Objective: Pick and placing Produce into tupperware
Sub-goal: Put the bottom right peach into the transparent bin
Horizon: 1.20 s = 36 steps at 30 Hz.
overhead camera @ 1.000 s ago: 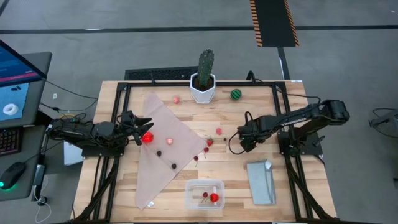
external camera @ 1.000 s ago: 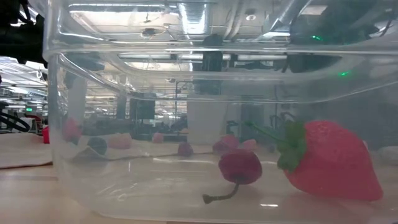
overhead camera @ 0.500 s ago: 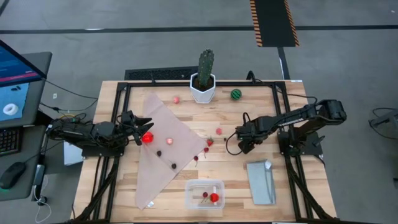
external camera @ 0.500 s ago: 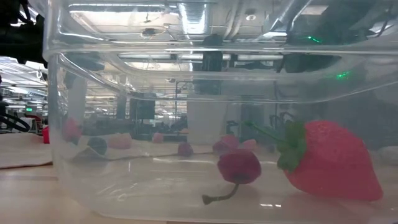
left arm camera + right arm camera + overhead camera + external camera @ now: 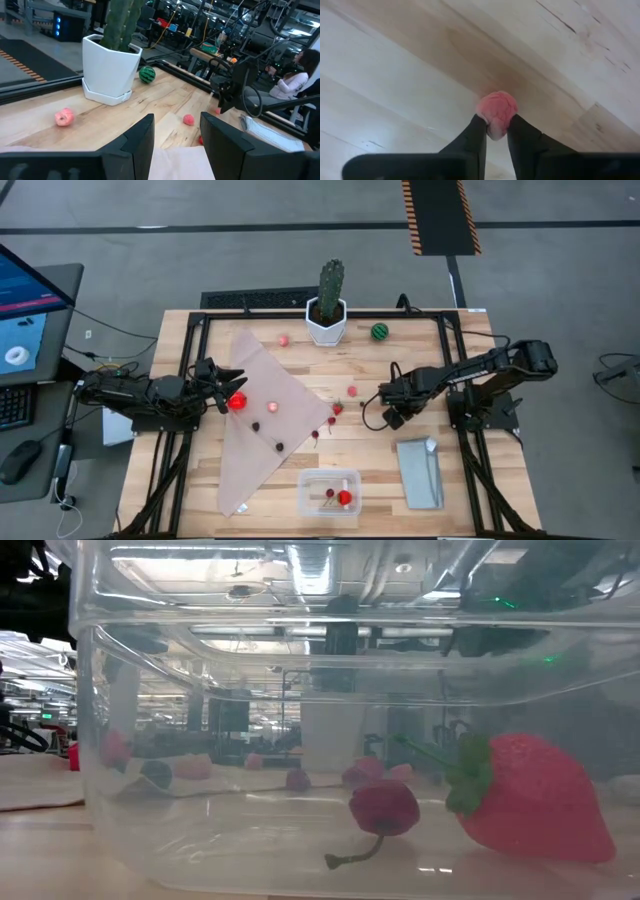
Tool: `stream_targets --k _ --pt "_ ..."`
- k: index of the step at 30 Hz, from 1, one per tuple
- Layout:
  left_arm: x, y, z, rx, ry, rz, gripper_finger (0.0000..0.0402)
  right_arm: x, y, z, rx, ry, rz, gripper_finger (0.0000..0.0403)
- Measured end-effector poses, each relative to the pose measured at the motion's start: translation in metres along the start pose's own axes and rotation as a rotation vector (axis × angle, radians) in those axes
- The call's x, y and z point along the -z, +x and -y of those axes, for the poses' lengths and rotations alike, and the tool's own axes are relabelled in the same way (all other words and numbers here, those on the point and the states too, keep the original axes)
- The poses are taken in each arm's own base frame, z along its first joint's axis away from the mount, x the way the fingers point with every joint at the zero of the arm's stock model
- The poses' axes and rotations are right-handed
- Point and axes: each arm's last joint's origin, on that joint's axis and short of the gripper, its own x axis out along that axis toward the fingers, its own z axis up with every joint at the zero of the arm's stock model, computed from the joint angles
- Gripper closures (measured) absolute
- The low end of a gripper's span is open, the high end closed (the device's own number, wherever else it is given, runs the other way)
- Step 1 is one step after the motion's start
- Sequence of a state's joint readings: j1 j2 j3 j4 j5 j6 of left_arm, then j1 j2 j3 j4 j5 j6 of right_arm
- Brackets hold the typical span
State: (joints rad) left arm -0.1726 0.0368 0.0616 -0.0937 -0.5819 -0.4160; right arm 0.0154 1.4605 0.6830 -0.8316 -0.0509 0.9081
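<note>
- The left tool (image 5: 232, 392) is empty, near a red strawberry (image 5: 238, 401) on the cloth (image 5: 270, 415).
- The tub (image 5: 329, 493) waits at the counter's (image 5: 380, 460) front edge.
- The right tool (image 5: 497, 131) pinches a pink bit (image 5: 497, 111) on the counter to lift it.

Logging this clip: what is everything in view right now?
clear rectangular plastic tub: one, front middle, holding a red strawberry and a dark cherry
beige cloth: one, left of centre
loose toy fruits: several, pink, red and dark, on and beside the cloth
green striped ball: one, right of the cactus
green cactus in white pot: one, back middle
folded grey-blue cloth: one, right of the tub
left gripper: cloth's left edge, by a second red strawberry
right gripper: shut on a pink lumpy fruit
</note>
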Motion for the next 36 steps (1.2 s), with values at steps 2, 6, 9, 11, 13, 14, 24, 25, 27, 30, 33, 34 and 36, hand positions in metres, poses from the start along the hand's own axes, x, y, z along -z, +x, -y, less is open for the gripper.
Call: stream_targets --k 2,6,9,11,13,14,24,25,27,30,33,34,36 --pt "0.0 0.0 0.0 0.0 0.0 0.0 0.0253 0.0 0.0 0.0 -0.004 -0.001 0.004 0.0322" --pt "0.0 0.0 0.0 0.0 0.0 0.0 0.0253 -0.001 0.0 -0.001 -0.011 -0.005 0.012 0.0322" --pt "0.0 0.0 0.0 0.0 0.0 0.0 0.0253 -0.003 -0.001 -0.005 -0.04 -0.026 0.035 0.0321" --pt "0.0 0.0 0.0 0.0 0.0 0.0 0.0253 -0.003 -0.004 -0.009 -0.055 -0.045 0.048 0.0321" --pt "0.0 0.0 0.0 0.0 0.0 0.0 0.0253 -0.002 -0.009 -0.016 -0.073 -0.067 0.064 0.0321" --pt "0.0 0.0 0.0 0.0 0.0 0.0 0.0253 -0.002 -0.012 -0.019 -0.079 -0.086 0.074 0.0321" --pt "0.0 0.0 0.0 -0.001 0.001 0.0 0.0253 0.012 -0.057 -0.062 -0.203 -0.235 0.218 0.0321" --pt "0.0 0.0 0.0 -0.001 0.001 0.0 0.0253 0.015 -0.061 -0.066 -0.209 -0.248 0.232 0.0321" --pt "0.0 0.0 0.0 -0.001 0.001 0.0 0.0253 0.02 -0.072 -0.077 -0.249 -0.273 0.272 0.0321" --pt "0.0 0.0 0.0 -0.001 0.001 0.0 0.0253 0.03 -0.086 -0.095 -0.352 -0.326 0.337 0.0321" --pt "0.0 0.0 0.0 -0.001 0.002 0.0 0.0253 0.039 -0.096 -0.112 -0.471 -0.379 0.392 0.0321" --pt "0.0 0.0 0.0 -0.001 0.002 0.0 0.0253 0.043 -0.099 -0.117 -0.511 -0.392 0.409 0.0321" --pt "0.0 0.0 0.0 -0.001 0.002 0.0 0.0253 0.047 -0.101 -0.128 -0.579 -0.417 0.437 0.0321"
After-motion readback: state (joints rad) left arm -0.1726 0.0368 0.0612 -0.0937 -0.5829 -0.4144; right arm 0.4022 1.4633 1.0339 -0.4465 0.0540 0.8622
